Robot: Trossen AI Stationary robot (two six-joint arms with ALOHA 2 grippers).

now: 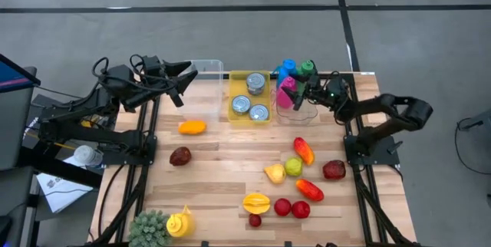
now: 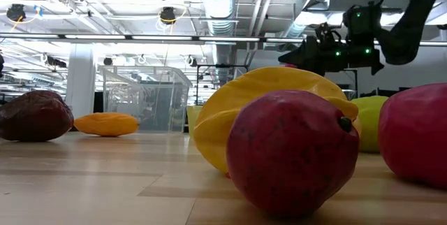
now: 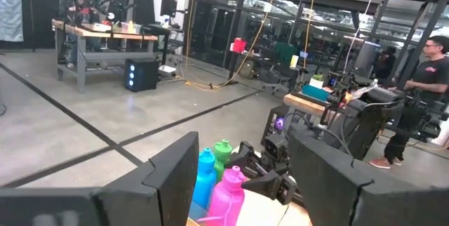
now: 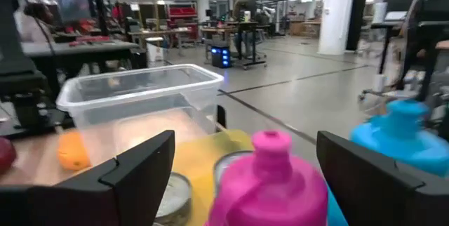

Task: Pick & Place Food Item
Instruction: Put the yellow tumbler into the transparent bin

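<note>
Toy food lies loose on the wooden table (image 1: 222, 178): an orange piece (image 1: 192, 127), a dark red one (image 1: 180, 156), a yellow starfruit (image 1: 256, 202), red and green fruit (image 1: 294, 167). My right gripper (image 1: 298, 93) is level and open at the far right. Its fingers stand on either side of a pink bottle (image 4: 270, 184) without touching it; the bottle stands upright in a clear container (image 1: 307, 113) beside a blue bottle (image 4: 400, 128) and a green one (image 1: 308, 67). My left gripper (image 1: 184, 84) hangs open and empty above a clear bin (image 1: 209, 69) at the far left.
A yellow tray (image 1: 233, 113) with three cans (image 1: 249, 101) sits between the clear bin and the bottle container. A green plant (image 1: 149, 228) and a yellow bottle (image 1: 178, 222) stand at the near left corner. A person (image 3: 428, 92) stands in the room beyond the table.
</note>
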